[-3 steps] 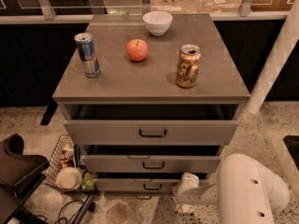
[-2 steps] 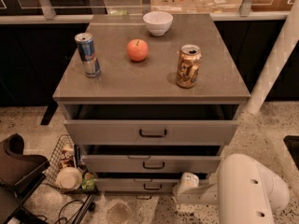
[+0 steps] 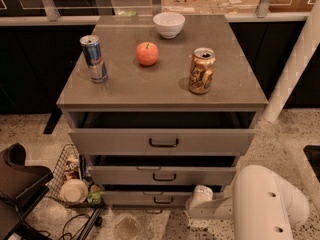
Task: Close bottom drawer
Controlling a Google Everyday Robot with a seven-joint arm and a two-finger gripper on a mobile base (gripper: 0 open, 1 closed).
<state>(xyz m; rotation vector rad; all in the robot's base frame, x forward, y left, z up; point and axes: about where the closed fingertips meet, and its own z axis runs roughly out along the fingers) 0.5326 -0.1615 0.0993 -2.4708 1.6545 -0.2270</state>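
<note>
My gripper [image 3: 201,198] is low at the right end of the bottom drawer [image 3: 150,198], at the height of its front and very near it; I cannot tell if it touches. I also cannot tell if the gripper is wide or narrow, because my white arm [image 3: 265,204] covers part of it. The bottom drawer is pulled out a little, and so are the middle drawer [image 3: 162,175] and the top drawer [image 3: 162,141] above it.

I think the main danger is my place on the front. I am far to the right of the small dark handle [image 3: 163,200], so a push from here may turn the drawer a little and make it jam on one side. If I drift upward, I may press the middle drawer instead. A hard push can also shake the cabinet, and then the blue can [image 3: 94,59] or the gold can [image 3: 202,71] on top may fall, or the apple [image 3: 147,53] may roll.
</note>
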